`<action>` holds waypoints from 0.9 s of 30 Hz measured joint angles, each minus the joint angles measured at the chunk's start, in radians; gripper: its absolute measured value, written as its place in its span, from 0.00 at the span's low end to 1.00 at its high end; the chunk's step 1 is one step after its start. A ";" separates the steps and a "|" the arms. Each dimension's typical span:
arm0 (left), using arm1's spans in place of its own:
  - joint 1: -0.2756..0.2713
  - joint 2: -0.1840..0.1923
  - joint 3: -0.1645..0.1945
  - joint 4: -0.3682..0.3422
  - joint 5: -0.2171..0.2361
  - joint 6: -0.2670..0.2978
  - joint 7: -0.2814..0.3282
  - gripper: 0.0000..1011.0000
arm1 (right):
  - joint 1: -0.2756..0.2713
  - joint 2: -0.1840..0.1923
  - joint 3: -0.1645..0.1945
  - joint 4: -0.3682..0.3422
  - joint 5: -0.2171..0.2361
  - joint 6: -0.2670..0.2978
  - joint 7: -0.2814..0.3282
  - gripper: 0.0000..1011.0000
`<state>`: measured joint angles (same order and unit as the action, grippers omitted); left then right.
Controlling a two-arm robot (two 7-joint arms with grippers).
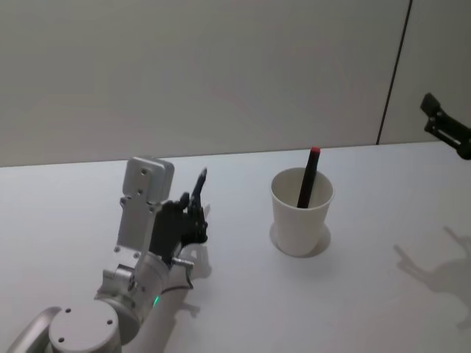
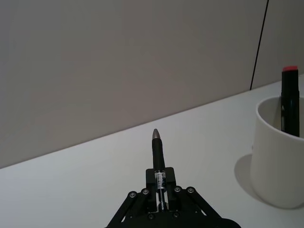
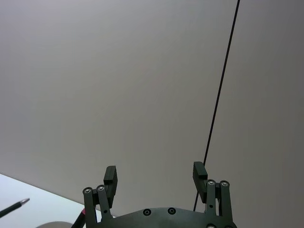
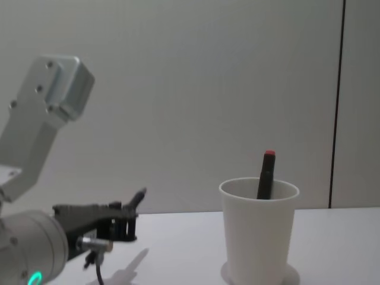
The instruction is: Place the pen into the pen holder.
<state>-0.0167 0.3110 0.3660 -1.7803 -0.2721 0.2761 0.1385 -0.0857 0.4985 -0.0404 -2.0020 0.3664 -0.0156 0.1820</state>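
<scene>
Head view: the pen point(image 1: 200, 182) is gripped but not yet in the pen holder point(image 1: 300, 220).
Left gripper point(image 1: 195, 209), left of the pen holder, is clamped on the pen; a red-capped marker point(image 1: 310, 173) already stands inside; right gripper point(image 3: 156, 173), jaws apart, hangs far right.

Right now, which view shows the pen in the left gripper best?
Left wrist view: the pen runs straight out of the left gripper, with its grey tip and barrel both plain. Head and chest views show its tip poking past the gripper; the right wrist view catches the tip far off.
</scene>
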 joint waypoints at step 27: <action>-0.088 -0.052 -0.045 0.040 0.054 -0.238 -0.007 0.12 | 0.014 -0.012 -0.004 0.003 0.040 0.026 0.017 0.99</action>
<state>-0.1049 0.2592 0.3208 -1.7407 -0.2183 0.0377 0.1317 -0.0715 0.4867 -0.0439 -1.9985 0.4066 0.0104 0.1993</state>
